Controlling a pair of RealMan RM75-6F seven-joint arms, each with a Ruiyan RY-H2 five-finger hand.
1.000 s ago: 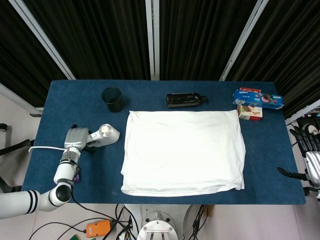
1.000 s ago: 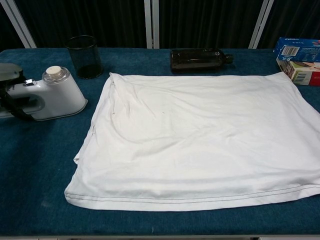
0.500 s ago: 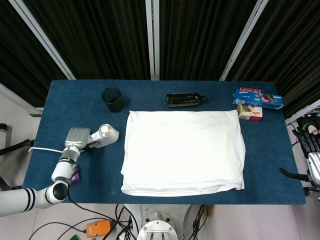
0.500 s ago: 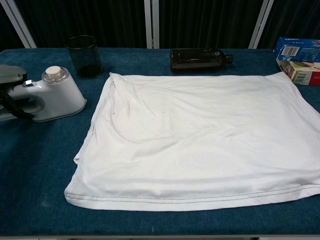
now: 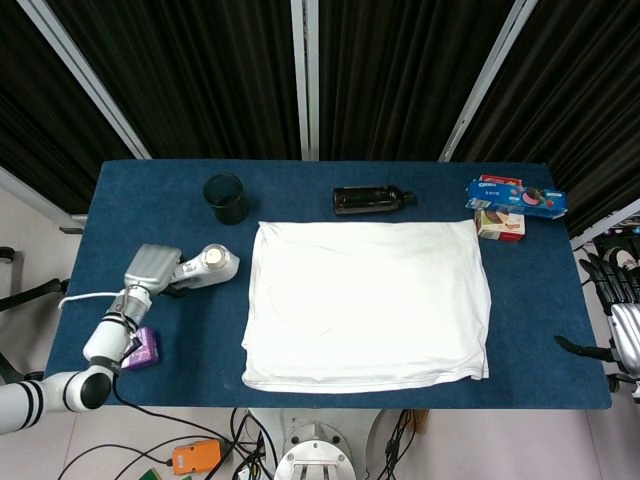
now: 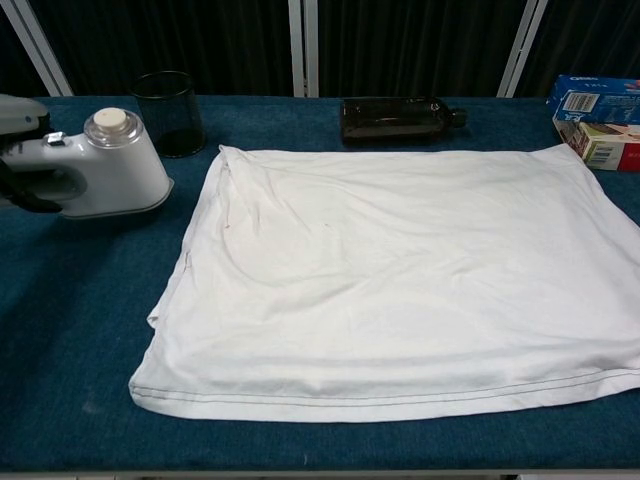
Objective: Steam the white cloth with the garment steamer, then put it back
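Black pleated curtains back a blue felt table (image 5: 540,300), where one wrinkled white cloth (image 5: 368,303), a soft rectangle lying with its long axis left to right, covers the middle. One smooth white plastic steamer (image 5: 205,267) sits just beside the cloth's left edge, its round-capped head toward the cloth and its handle in the left hand (image 5: 150,270), whose fingers wrap it. Further out are one dark mesh cup (image 5: 225,197), one dark bottle (image 5: 372,200) on its side, two snack boxes (image 5: 515,200), and the right hand (image 5: 622,330) off the table's edge, its fingers spread and holding nothing.
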